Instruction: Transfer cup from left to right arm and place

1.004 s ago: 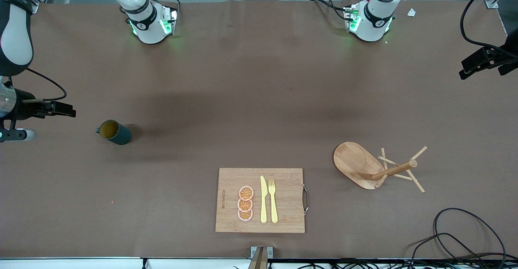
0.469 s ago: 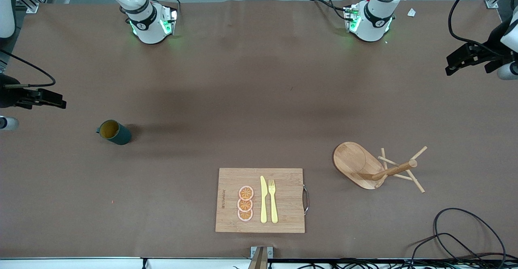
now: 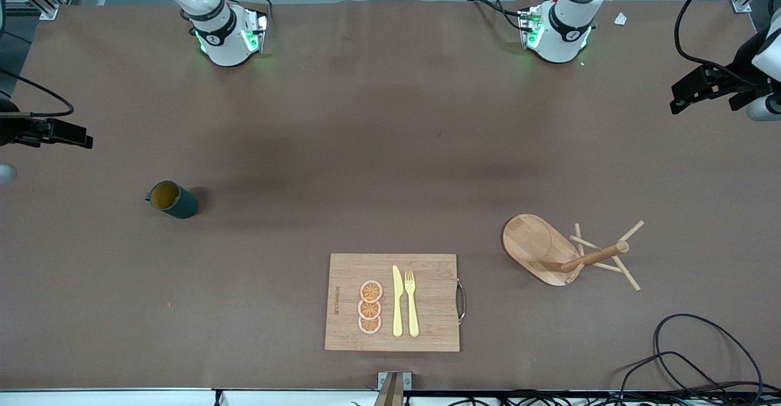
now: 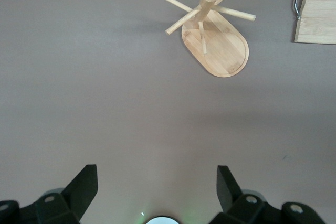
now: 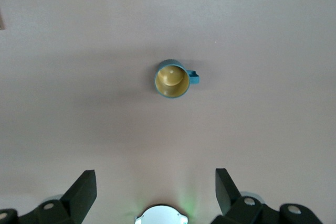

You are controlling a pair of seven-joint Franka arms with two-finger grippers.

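Note:
The cup (image 3: 173,199) is dark teal with a mustard-yellow inside. It stands upright on the brown table toward the right arm's end, with nothing touching it. It also shows in the right wrist view (image 5: 173,78), far below the fingers, with its small handle at one side. My right gripper (image 3: 64,134) hangs high over the table's edge at the right arm's end, open and empty (image 5: 155,188). My left gripper (image 3: 698,87) hangs high over the left arm's end of the table, open and empty (image 4: 156,188).
A wooden peg rack (image 3: 570,250) stands upright on its base toward the left arm's end, also in the left wrist view (image 4: 212,40). A cutting board (image 3: 341,271) with orange slices, a yellow knife and a fork lies near the front edge. Cables (image 3: 695,357) lie at the corner.
The right gripper has drawn away from the cup toward the table's edge. The left gripper has shifted a little inward over the table. The cup has not moved.

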